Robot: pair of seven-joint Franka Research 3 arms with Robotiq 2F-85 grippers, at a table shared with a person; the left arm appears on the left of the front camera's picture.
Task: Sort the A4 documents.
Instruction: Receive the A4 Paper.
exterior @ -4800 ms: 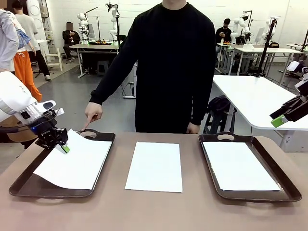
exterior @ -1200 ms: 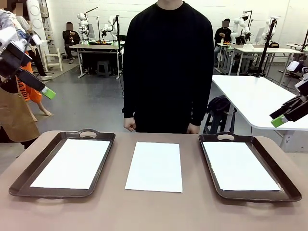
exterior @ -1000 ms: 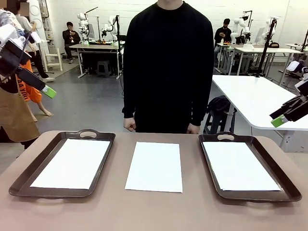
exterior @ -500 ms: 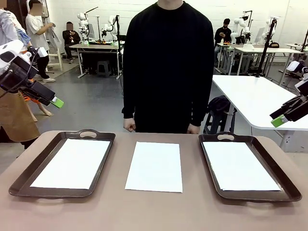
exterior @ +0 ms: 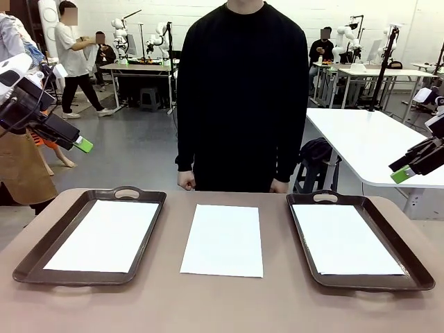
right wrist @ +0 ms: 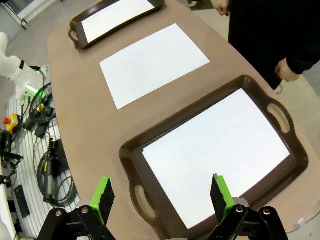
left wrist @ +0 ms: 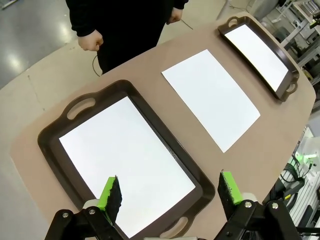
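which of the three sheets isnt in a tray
The middle sheet: it lies bare on the table between the left tray and right tray, each holding its own sheet.

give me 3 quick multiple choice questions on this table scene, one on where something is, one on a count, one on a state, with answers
1. Where does the A4 sheet outside the trays lie?
A. on the bare table between the two trays
B. in the person's hand
C. hanging off the near edge

2. How many dark brown trays are on the table?
A. one
B. two
C. four

3. How are the grippers?
A. both clamped on paper
B. left holds a tray
C. both open, holding nothing

Answers:
1 A, it lies flat between the left tray and the right tray.
2 B, one at each side.
3 C, the left gripper and the right gripper show spread fingers above the trays.
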